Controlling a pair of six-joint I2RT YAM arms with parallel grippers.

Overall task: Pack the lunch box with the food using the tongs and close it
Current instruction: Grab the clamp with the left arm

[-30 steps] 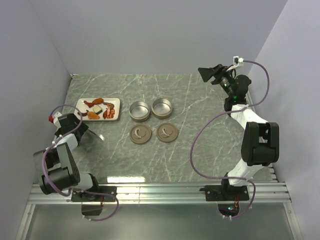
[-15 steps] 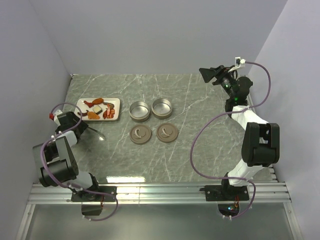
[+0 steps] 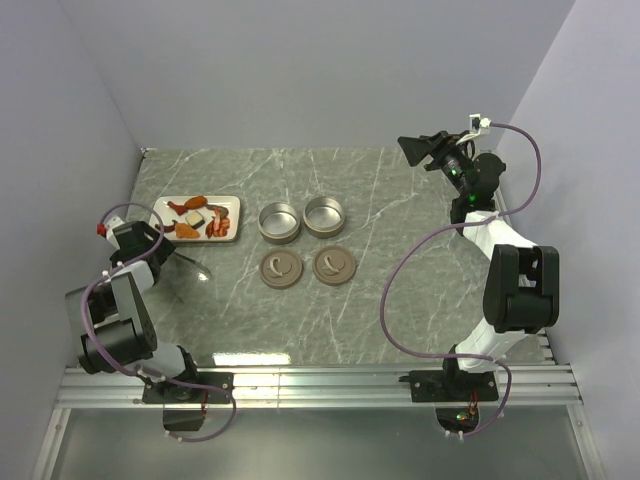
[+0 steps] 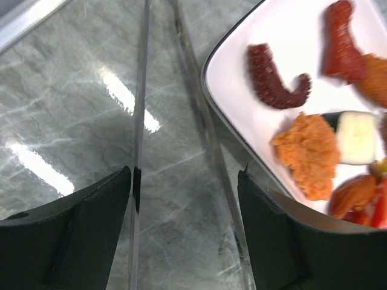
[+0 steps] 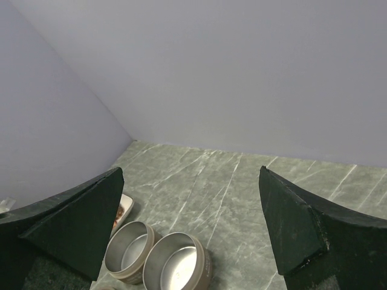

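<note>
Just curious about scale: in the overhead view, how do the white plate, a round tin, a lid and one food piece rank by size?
1. white plate, clearly largest.
2. tin and lid: near equal across, so I won't rank them.
3. food piece, the orange one, by far smallest.

From my left wrist, the white plate (image 4: 245,124) runs off the top and right edges, the tongs (image 4: 141,90) exit top and bottom, and a red food piece (image 4: 378,208) is cropped at right.
</note>
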